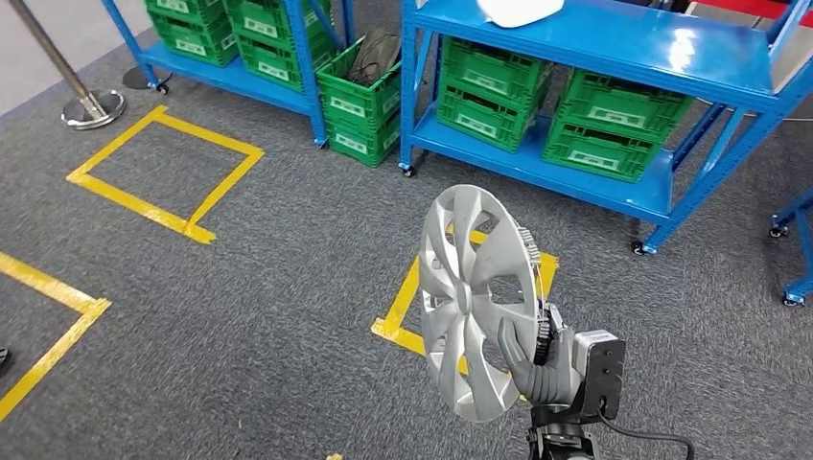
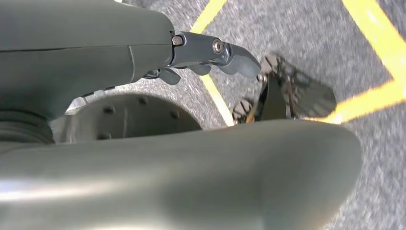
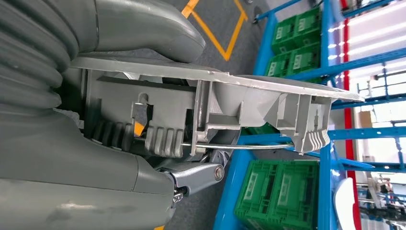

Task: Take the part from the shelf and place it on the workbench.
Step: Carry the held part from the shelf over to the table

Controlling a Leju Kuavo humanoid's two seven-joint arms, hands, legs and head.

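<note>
While the silver spoked plastic hubcap (image 1: 476, 299) stands on edge above the grey carpet floor (image 1: 288, 287), findings are as follows.

Part position: hubcap held upright in the air, spoked face turned toward the robot's left, well in front of the blue metal shelf unit (image 1: 614, 57) and apart from it.

Right hand: the right hand (image 1: 537, 369) grips the hubcap at its lower rim, on the side nearer the robot. Grey fingers (image 1: 508, 347) lie across the spoked face; the rest of the hand sits behind the rim.

Right wrist view: the hubcap's ribbed back side (image 3: 206, 110) lies pressed between the thick grey thumb (image 3: 139, 24) and the hand's lower body. Clips and a thin wire ring (image 3: 249, 146) show along the rim.

Left hand: the left hand (image 2: 210, 52) hangs over the floor, dark fingers curled in, nothing seen in them. Whether fully closed: cannot tell for certain, but no object is held.

Shelf contents: green plastic crates (image 1: 537, 105) sit on the lower shelf board; a white object (image 1: 518, 10) lies on the upper board.

Floor: yellow tape squares (image 1: 168, 172) are marked on the carpet; one lies directly behind the hubcap. A chrome post base (image 1: 93, 107) stands at the far left.
</note>
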